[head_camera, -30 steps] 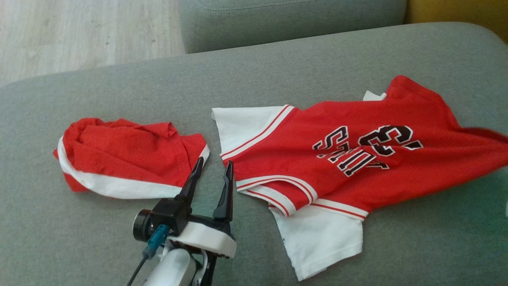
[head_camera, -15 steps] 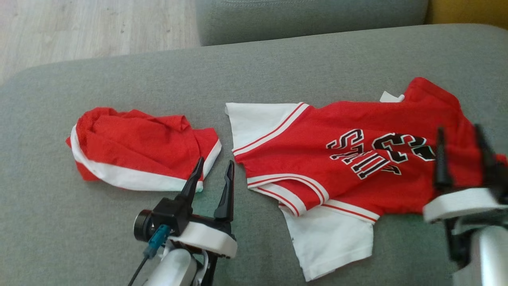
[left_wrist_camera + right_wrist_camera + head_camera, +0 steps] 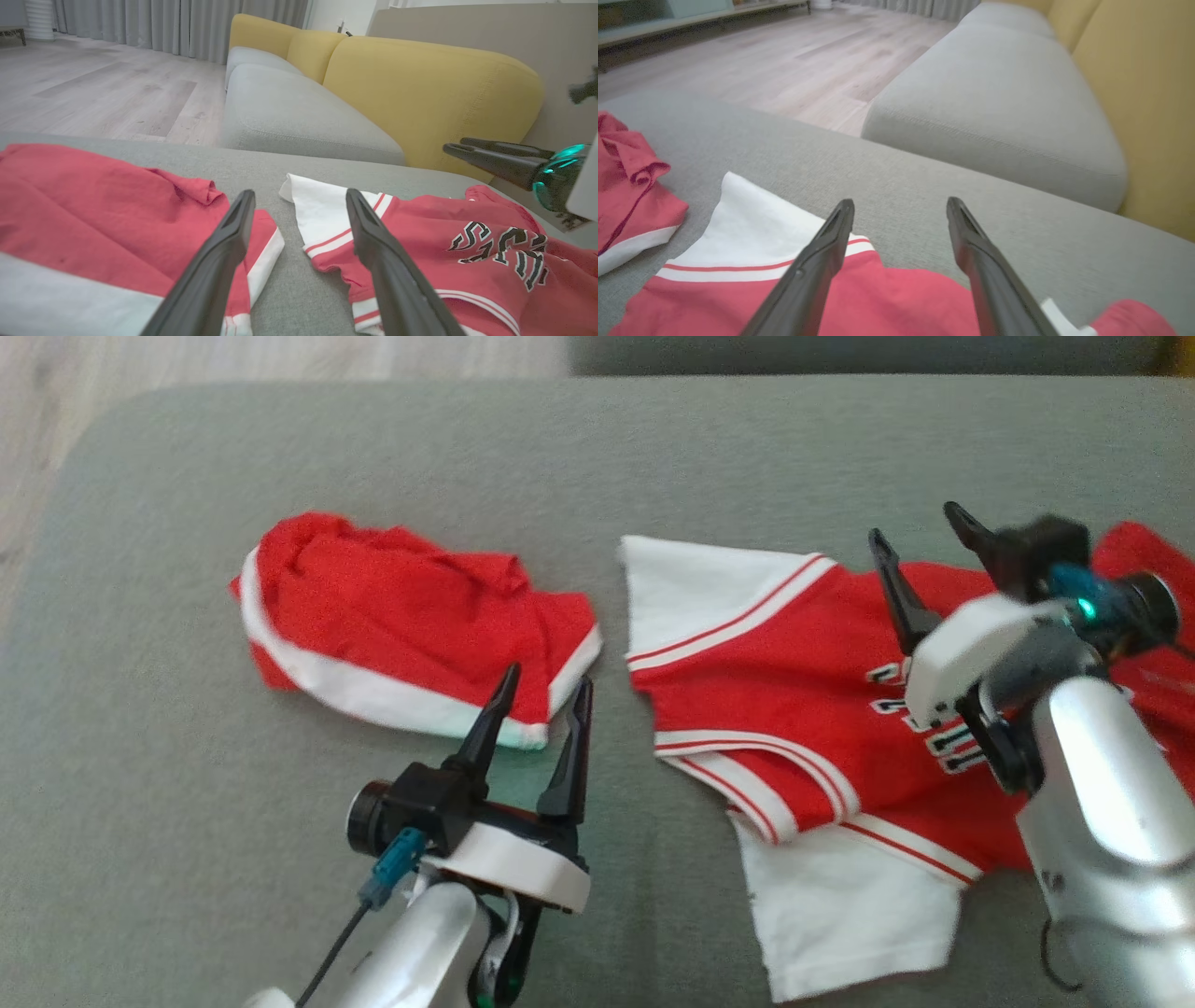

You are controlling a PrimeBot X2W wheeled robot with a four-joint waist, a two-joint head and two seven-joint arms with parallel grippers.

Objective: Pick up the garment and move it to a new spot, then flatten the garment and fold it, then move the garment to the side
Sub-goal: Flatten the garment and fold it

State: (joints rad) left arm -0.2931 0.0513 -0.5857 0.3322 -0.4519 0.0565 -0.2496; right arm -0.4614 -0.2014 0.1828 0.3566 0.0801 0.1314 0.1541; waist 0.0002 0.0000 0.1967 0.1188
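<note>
Well, the red and white jersey (image 3: 775, 709) lies spread but rumpled on the grey sofa cushion (image 3: 467, 448), lettering up, one white sleeve towards the red shorts (image 3: 392, 616) crumpled just beside it. The right tool (image 3: 913, 521) hangs over the jersey, fingers wide apart, holding nothing. The left tool (image 3: 546, 677) is wide too and empty, its tips near the shorts' white hem.

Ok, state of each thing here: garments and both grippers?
Red-and-white lettered jersey: spread on the grey cushion, rumpled, unfolded.
Red white-banded garment: bunched up, apart from the jersey.
Left gripper: open, empty.
Right gripper: open, empty, over the jersey.
</note>
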